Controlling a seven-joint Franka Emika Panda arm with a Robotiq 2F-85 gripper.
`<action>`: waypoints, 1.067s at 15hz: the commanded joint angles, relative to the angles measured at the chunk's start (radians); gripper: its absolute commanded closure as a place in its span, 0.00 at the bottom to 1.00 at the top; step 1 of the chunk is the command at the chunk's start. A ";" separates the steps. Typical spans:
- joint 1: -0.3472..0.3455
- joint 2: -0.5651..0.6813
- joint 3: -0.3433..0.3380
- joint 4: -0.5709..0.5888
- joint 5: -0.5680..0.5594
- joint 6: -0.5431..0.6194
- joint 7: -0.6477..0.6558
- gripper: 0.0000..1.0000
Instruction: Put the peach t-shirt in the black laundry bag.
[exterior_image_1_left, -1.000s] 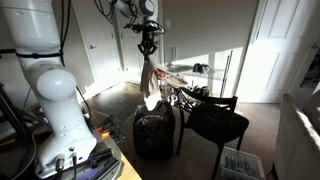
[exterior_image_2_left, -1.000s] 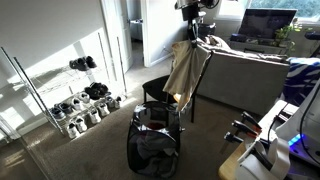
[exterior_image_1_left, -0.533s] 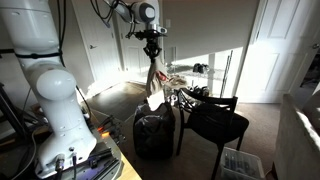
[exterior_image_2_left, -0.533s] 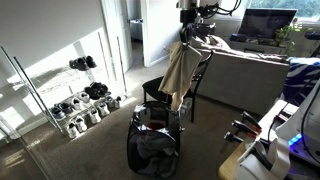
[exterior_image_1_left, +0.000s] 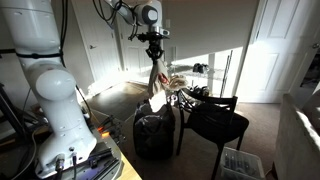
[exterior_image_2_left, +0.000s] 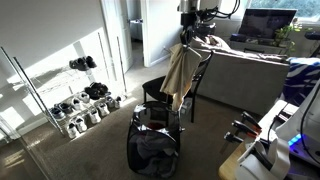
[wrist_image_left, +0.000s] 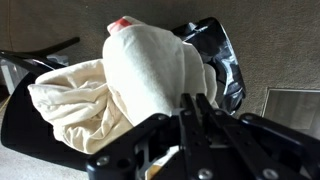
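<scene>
My gripper (exterior_image_1_left: 154, 52) is shut on the top of the peach t-shirt (exterior_image_1_left: 157, 88), which hangs down full length from it. It also shows in an exterior view, gripper (exterior_image_2_left: 190, 29) and t-shirt (exterior_image_2_left: 180, 75). The black laundry bag (exterior_image_1_left: 153, 132) stands open on the carpet below, a little to the side of the hanging shirt; it also shows in an exterior view (exterior_image_2_left: 153, 142). In the wrist view the shut jaws (wrist_image_left: 193, 110) pinch the shirt (wrist_image_left: 150, 70), with the bag (wrist_image_left: 218, 62) beyond it.
A black chair (exterior_image_1_left: 215, 122) stands right beside the bag, and the shirt hangs in front of it (exterior_image_2_left: 160, 92). A wire shoe rack (exterior_image_2_left: 70, 95) stands by the wall. A couch (exterior_image_2_left: 250, 75) is behind the chair. A storage bin (exterior_image_1_left: 240, 162) sits on the floor.
The gripper and the hanging shirt have drifted slightly sideways toward the chair and a little lower. The grip on the shirt is unchanged.
</scene>
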 joint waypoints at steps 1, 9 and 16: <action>0.019 -0.002 0.037 0.025 0.000 0.043 -0.087 0.98; 0.122 -0.129 0.131 0.034 -0.136 0.217 -0.027 0.98; 0.123 -0.192 0.136 0.004 -0.168 0.264 0.008 0.98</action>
